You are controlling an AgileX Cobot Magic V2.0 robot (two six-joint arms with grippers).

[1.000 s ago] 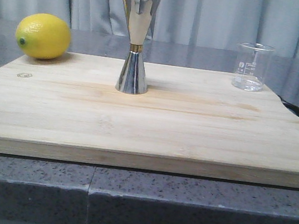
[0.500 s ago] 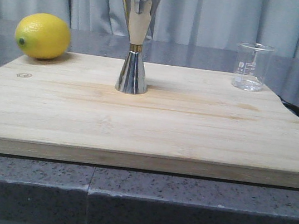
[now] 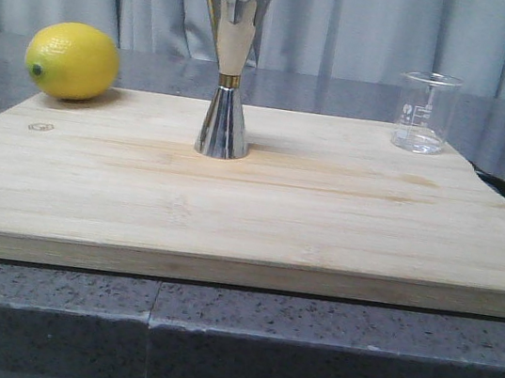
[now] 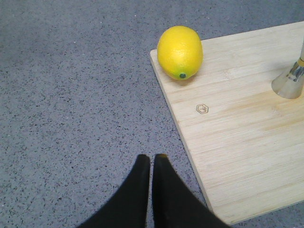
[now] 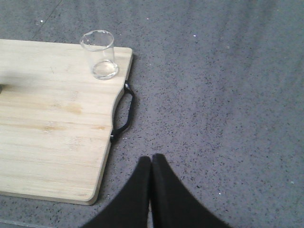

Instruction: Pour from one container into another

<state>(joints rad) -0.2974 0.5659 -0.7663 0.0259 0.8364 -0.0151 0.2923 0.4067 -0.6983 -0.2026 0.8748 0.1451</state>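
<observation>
From my station, the beaker (image 3: 425,113) stands upright at the far right corner of the cutting board (image 3: 258,214), at about 1 o'clock from the board's middle, and the jigger (image 3: 228,69) stands upright at about 11 o'clock from that middle, well apart from the beaker. The lemon (image 3: 72,60) sits on the far left corner, at 9 o'clock from the jigger.

Neither arm has engaged. My left hand (image 4: 151,159) hangs over bare table (image 4: 71,95) off the board's left edge with its fingers pinched together and holding nothing. My right hand (image 5: 151,159) is the same, narrow and empty, over the table beside the board's black handle (image 5: 124,111).

My worries: the glass is smooth and light, so a pinch too high or off-centre could tip it or let it slip. The jigger is tall on a narrow foot with a wide mouth, so a nudge could topple it, and a fast tilt would spill past its rim.

Against the earlier front pictures nothing has shifted; beaker, jigger and lemon sit where they were.
</observation>
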